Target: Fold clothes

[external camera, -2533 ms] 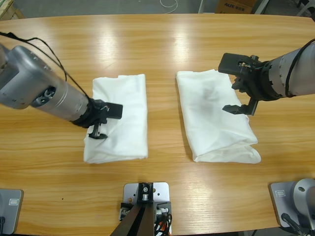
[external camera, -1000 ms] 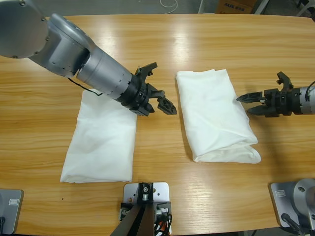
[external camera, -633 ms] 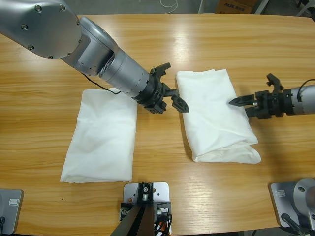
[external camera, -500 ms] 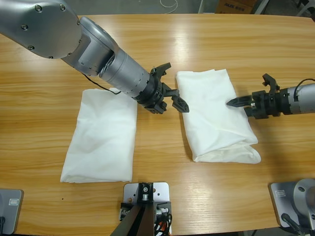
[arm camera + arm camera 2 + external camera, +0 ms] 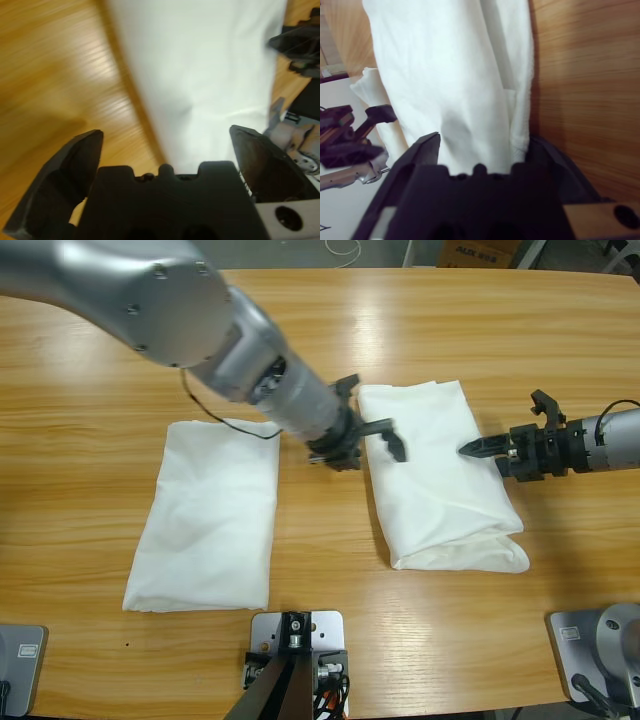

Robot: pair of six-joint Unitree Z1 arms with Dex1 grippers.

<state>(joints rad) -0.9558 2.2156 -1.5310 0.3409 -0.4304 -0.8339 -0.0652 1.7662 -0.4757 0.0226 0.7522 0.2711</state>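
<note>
Left end effector [image 5: 372,440] reached shirt [image 5: 440,475].

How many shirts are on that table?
2: one folded T-shirt lies alone; the other T-shirt sits between the left gripper and right gripper.

Two folded white T-shirts [image 5: 207,517] [image 5: 437,472] apart

Bright, even overhead light. Glare streaks run across the long glossy wooden bench [image 5: 330,330] top in the high view; shadows under the folded white cotton shirts [image 5: 440,475] are soft and short. Left wrist view is heavily motion-blurred, wood grain smeared. Right wrist view sharper, though the white fabric [image 5: 455,85] looks near blown out.
</note>
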